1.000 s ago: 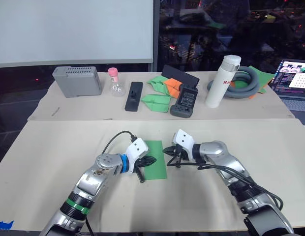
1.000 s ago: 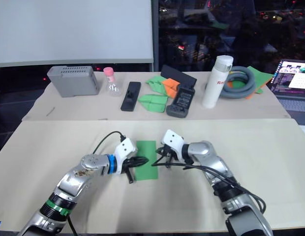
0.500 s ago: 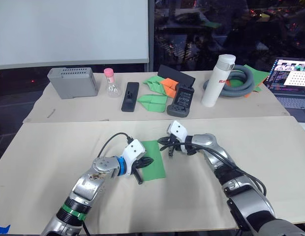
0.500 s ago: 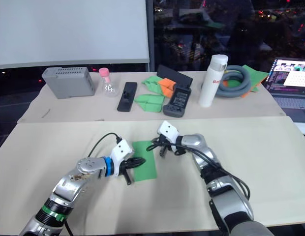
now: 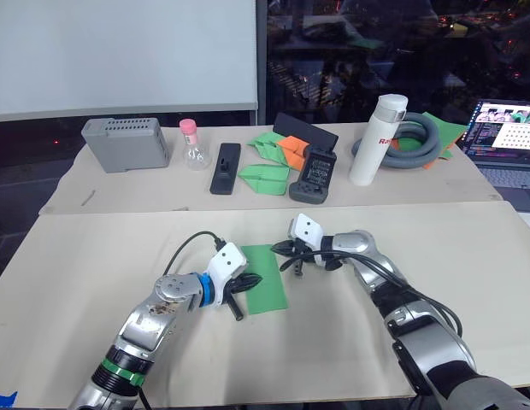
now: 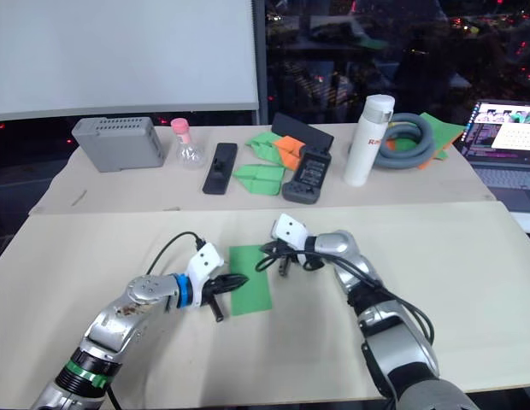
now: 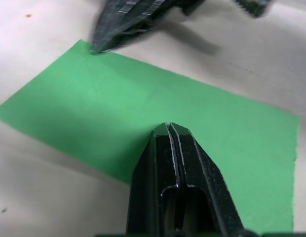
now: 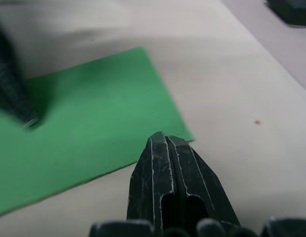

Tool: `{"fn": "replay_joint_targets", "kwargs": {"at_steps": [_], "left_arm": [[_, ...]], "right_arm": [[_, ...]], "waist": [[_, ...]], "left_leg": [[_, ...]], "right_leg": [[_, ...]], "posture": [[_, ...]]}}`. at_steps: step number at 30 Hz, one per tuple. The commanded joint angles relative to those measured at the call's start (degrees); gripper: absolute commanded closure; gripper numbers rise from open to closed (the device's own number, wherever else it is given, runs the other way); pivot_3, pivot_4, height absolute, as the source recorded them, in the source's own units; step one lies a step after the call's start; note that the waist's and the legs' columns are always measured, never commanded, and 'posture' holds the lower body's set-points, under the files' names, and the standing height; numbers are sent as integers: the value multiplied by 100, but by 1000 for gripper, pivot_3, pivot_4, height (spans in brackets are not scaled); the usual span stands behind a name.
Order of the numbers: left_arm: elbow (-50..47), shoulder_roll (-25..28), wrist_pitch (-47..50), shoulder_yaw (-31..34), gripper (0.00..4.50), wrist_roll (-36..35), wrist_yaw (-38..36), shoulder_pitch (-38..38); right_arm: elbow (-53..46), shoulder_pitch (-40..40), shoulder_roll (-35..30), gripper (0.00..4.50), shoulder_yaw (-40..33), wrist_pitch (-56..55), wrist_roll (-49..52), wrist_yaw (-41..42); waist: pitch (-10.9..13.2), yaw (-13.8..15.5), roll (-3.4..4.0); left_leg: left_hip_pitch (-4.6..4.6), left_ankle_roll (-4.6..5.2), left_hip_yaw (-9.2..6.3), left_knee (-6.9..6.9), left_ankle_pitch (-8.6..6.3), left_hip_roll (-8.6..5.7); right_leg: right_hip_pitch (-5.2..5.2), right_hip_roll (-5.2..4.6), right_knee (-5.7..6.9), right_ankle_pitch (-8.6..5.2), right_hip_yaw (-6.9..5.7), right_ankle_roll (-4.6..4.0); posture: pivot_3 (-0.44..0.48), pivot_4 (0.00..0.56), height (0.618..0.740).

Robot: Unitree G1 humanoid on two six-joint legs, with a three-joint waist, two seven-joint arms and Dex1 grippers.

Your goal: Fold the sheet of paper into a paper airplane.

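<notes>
The sheet of paper [image 5: 267, 292] lies flat on the beige table [image 5: 94, 265] as a narrow bright green rectangle. My left gripper [image 5: 254, 280] is shut, and its tip [image 7: 169, 127] rests on the paper near the left edge, holding nothing. My right gripper [image 5: 277, 250] is shut too, with its tip [image 8: 161, 137] just off the sheet's far right corner, at the edge. In the left wrist view the right gripper's fingers [image 7: 124, 25] touch the paper's far corner. No paper airplane shape is formed.
A second table behind holds a grey box [image 5: 124, 143], a pink-capped bottle [image 5: 194, 143], a black remote [image 5: 222, 167], green and orange folded papers [image 5: 272, 166], a black handset [image 5: 318, 175], a white bottle [image 5: 378, 141], a grey hose [image 5: 426, 141] and a laptop [image 5: 509, 141].
My right gripper has moved from the sheet's right edge to its far right corner. The left gripper stays pressed on the paper. The camera has shifted slightly.
</notes>
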Motion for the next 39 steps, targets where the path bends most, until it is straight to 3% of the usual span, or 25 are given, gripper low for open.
{"fn": "replay_joint_targets", "kwargs": {"at_steps": [1,17,28,34,39], "left_arm": [[294,15,243,-77,4500,92,47,-46],[235,0,133,-143,4500,-26,-229,19],[367,-11,192,-247,4500,39,-321,-88],[435,-39,170,-256,4500,1,-432,-149],[288,-44,221,158,4500,-422,-611,-171]], "right_arm": [[-429,517,-75,4487,270,229,-22,430],[-2589,2277,-808,4487,383,1184,299,804],[-4522,3361,-1603,4487,728,2698,758,964],[-4996,3420,-1696,4487,221,3200,1196,662],[-5974,3212,-1958,4487,-542,4008,2283,715]], "waist": [[-5,6,-1],[-39,80,-1],[-48,182,-5],[-50,201,-8],[-22,211,-8]], "left_leg": [[0,0,0,0,0,0],[1,5,0,-6,-4,-3],[2,16,0,-5,-11,-5],[7,19,-2,-7,-12,-5],[-8,22,-3,-1,-14,-11]], "right_leg": [[0,0,0,0,0,0],[4,-2,-5,0,5,0],[14,-2,-22,0,11,0],[36,-1,-52,0,9,0],[32,-6,-59,0,10,0]], "posture": [[0,150,740],[0,150,740],[0,150,740],[0,150,740],[0,150,740]]}}
